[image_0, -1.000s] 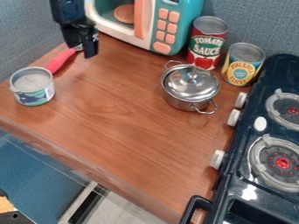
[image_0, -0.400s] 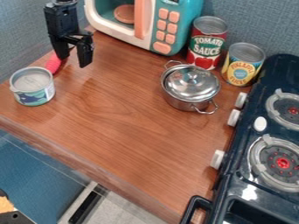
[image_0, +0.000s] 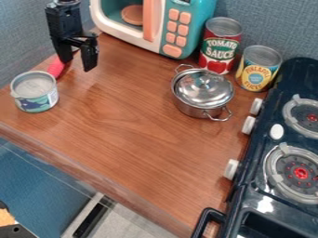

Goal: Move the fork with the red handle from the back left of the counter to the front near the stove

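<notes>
Black, two-fingered: my tool point(image_0: 77, 64), one item, listed from the camera view. Position: upper left, over the far left part of the wooden surface point(image_0: 136, 144). Pose: my arm point(image_0: 64, 18) enters at the top edge and hangs nearly upright, fingers point(image_0: 90, 58) pointing down, one to the left and the other to the right and slightly nearer the camera. State: fingers well apart, nothing gripped.

Pink-handled utensil point(image_0: 56, 68), one: lying on the surface at the left, partly hidden by my tool's left finger; whether the two touch, I cannot tell. Its near end lies beside the low can.

Low can point(image_0: 35, 97), one: pale top, teal and white label, standing upright near the left edge, nearer the camera than my tool.

Toy microwave point(image_0: 196, 35), teal and white, with peach buttons point(image_0: 173, 49) and handle: at the back, right of my tool.

Red can point(image_0: 213, 46) and yellow-labelled can point(image_0: 256, 76): both upright, side by side, right of the microwave.

Metal pot point(image_0: 191, 104) with two handles, its shiny lid point(image_0: 208, 88) on: in front of those cans, well apart from my tool.

Black stove point(image_0: 287, 69), white knobs point(image_0: 230, 169) along its left side: right edge.
</notes>
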Motion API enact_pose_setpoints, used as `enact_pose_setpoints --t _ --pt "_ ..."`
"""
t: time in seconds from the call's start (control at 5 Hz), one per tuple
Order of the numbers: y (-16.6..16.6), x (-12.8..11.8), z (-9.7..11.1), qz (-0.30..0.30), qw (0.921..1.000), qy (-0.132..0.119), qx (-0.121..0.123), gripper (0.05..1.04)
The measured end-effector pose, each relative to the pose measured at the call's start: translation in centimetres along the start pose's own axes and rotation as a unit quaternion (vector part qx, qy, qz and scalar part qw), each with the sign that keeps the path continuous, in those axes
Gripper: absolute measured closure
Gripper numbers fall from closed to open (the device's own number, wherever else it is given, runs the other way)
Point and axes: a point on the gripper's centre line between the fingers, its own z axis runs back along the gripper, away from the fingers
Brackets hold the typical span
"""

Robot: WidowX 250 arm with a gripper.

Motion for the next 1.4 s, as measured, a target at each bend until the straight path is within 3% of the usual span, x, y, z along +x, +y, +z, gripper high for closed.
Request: enact_pose_setpoints --t 0.6,1.0,1.2,1.4 --pt "-1.6 1.4 0.9 0.035 0.9991 0.022 0.003 0.084" --pt "-2.4 1.4 1.2 0.053 0.9983 0.017 -0.017 0.084" --pt "-2.8 1.6 -0.3 0.063 0.9978 -0.003 -0.021 0.084" --pt "-2.9 1.4 -1.1 0.072 0.9972 -0.004 -0.021 0.122"
